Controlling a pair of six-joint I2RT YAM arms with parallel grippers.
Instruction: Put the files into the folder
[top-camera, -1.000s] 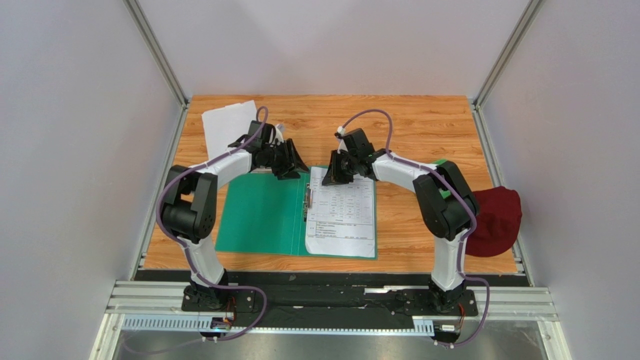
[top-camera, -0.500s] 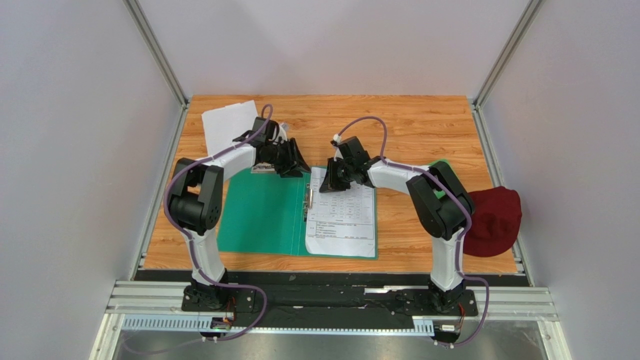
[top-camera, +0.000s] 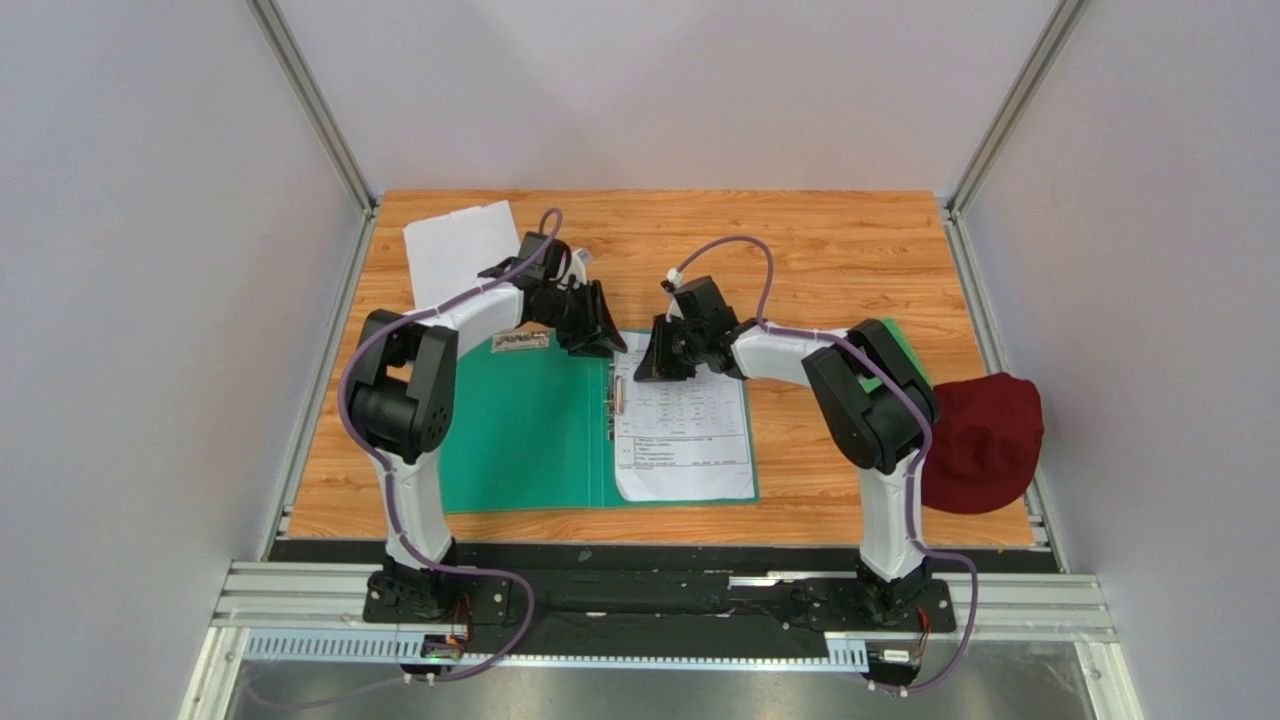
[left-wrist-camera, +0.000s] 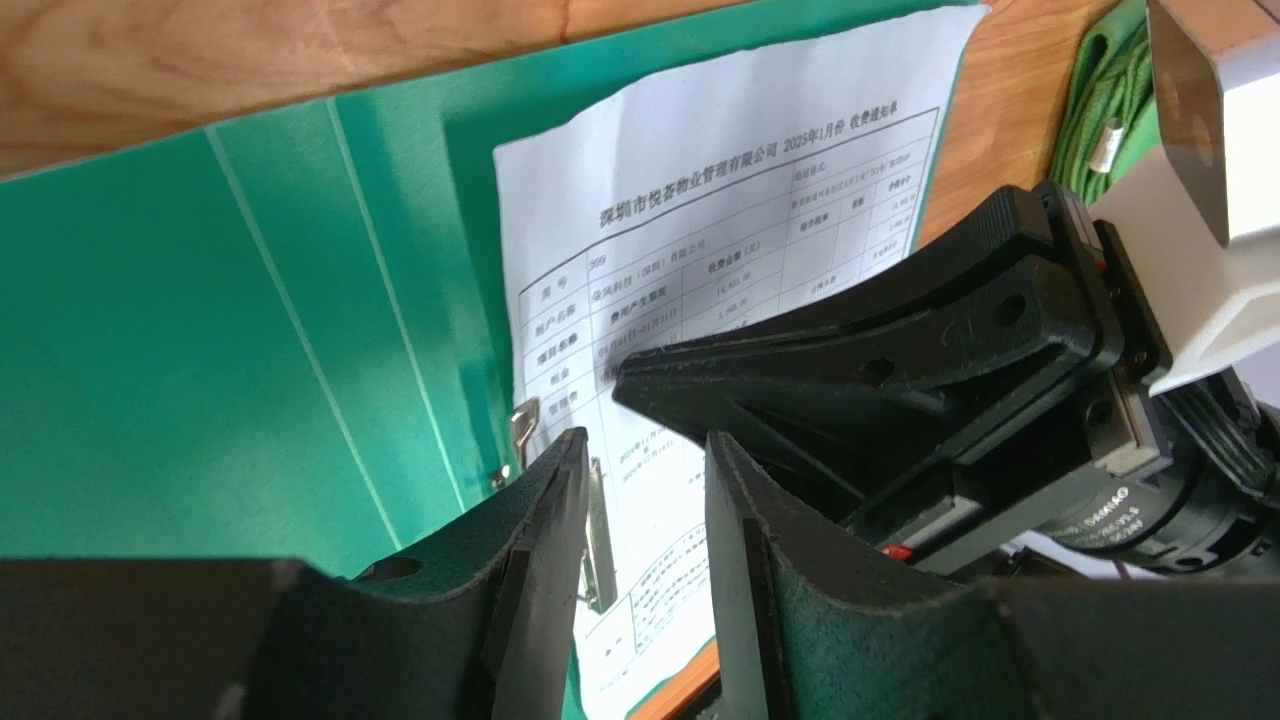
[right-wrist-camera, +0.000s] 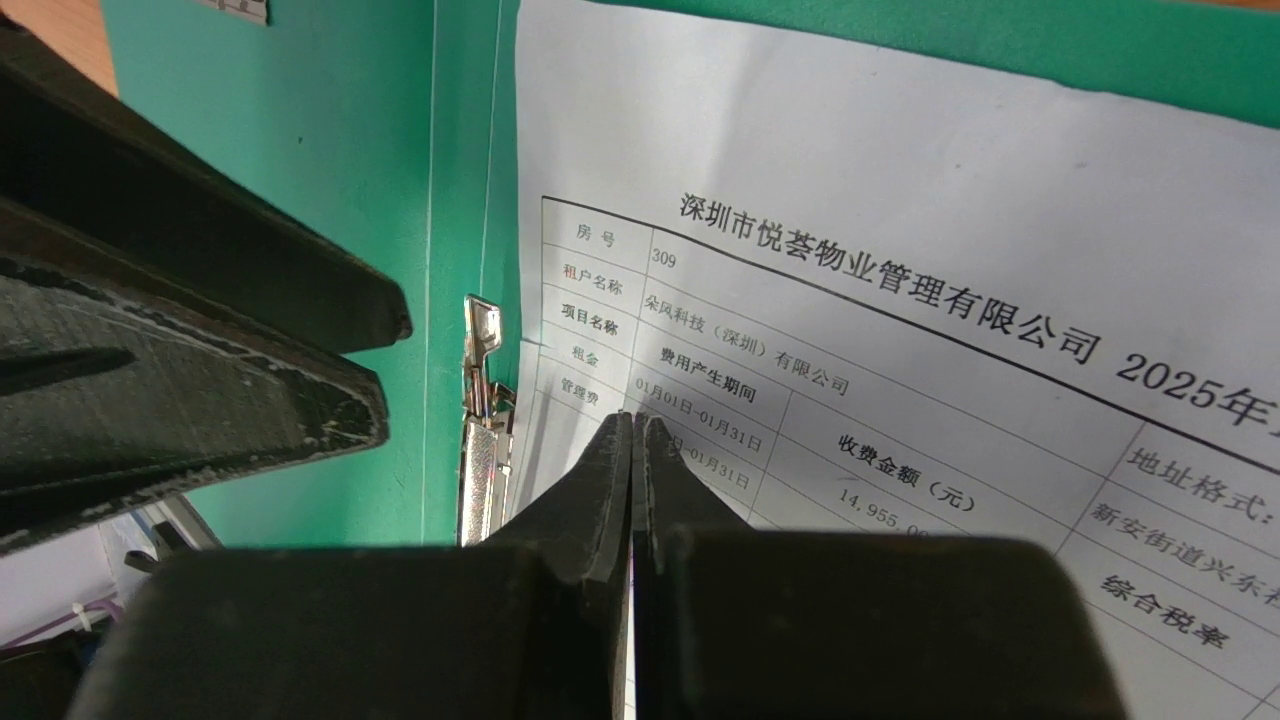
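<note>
The teal-green folder (top-camera: 519, 428) lies open on the table. One printed sheet (top-camera: 684, 435) lies on its right half, beside the metal clip (right-wrist-camera: 481, 435) at the spine. A second white sheet (top-camera: 458, 248) lies at the back left, off the folder. My left gripper (left-wrist-camera: 646, 450) is open, its fingers (left-wrist-camera: 541, 525) hanging just above the clip; it also shows in the top view (top-camera: 601, 333). My right gripper (right-wrist-camera: 634, 423) is shut, its tips at the printed sheet's (right-wrist-camera: 902, 255) upper left corner; it also shows in the top view (top-camera: 657, 360). I see nothing held between its fingers.
A dark red cap (top-camera: 984, 443) lies at the table's right edge. A bright green cloth (top-camera: 890, 338) shows behind my right arm, and in the left wrist view (left-wrist-camera: 1104, 105). The two grippers are close together over the folder's spine.
My left gripper has moved slightly right. My right gripper has moved down onto the sheet's top left corner. The printed sheet has shifted slightly.
</note>
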